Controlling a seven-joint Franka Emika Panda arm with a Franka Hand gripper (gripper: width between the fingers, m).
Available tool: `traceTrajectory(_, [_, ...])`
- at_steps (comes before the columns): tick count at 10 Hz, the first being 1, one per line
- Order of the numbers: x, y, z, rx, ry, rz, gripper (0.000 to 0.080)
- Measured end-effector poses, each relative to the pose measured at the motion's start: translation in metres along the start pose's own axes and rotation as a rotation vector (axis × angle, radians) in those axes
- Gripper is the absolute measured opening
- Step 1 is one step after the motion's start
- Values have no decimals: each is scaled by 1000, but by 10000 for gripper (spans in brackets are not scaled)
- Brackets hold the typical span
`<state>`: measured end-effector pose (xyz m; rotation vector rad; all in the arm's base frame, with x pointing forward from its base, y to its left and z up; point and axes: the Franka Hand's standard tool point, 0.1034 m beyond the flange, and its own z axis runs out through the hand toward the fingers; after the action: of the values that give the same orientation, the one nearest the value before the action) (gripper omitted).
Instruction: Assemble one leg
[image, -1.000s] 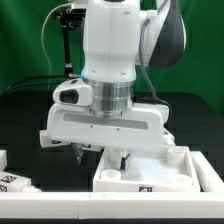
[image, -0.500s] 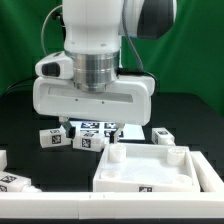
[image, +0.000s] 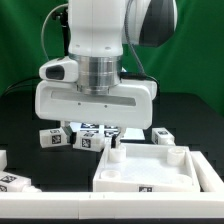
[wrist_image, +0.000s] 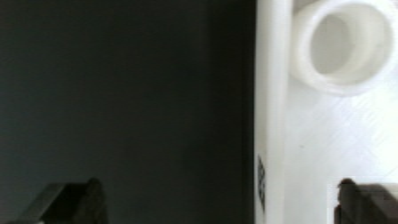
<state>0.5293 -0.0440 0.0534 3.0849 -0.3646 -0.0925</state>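
A Franka arm's gripper hangs wide open and empty over the work table. In the wrist view its two dark fingertips stand far apart with nothing between them. One fingertip is over the bare black table. The other is over the white tabletop, whose straight edge runs through the gap between them. A round socket in the tabletop lies ahead of the fingertip on that side, well clear of it.

In the exterior view the arm's broad white hand hides most of the fingers. Three short white tagged posts lie on the black table below and behind it, none of them touched. The first leg lies off to the exterior view's left of the gripper. The second leg is behind it. The third leg lies off to the exterior view's right. The marker board lies flat on the table just behind the second leg, well behind the hand. The tabletop sits mostly to the exterior view's right of the gripper, its raised rim toward the viewer.
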Motion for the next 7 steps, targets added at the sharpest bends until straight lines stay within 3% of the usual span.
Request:
traceTrajectory(2, [-10,22,-13,34,-29,113,648])
traceTrajectory(3, [-16,42,-18,95,-67,208,648])
traceTrajectory(4, [-16,61,-20,131,-74,278,648])
traceTrajectory(7, [-18,59,-18,125,-99,269,648])
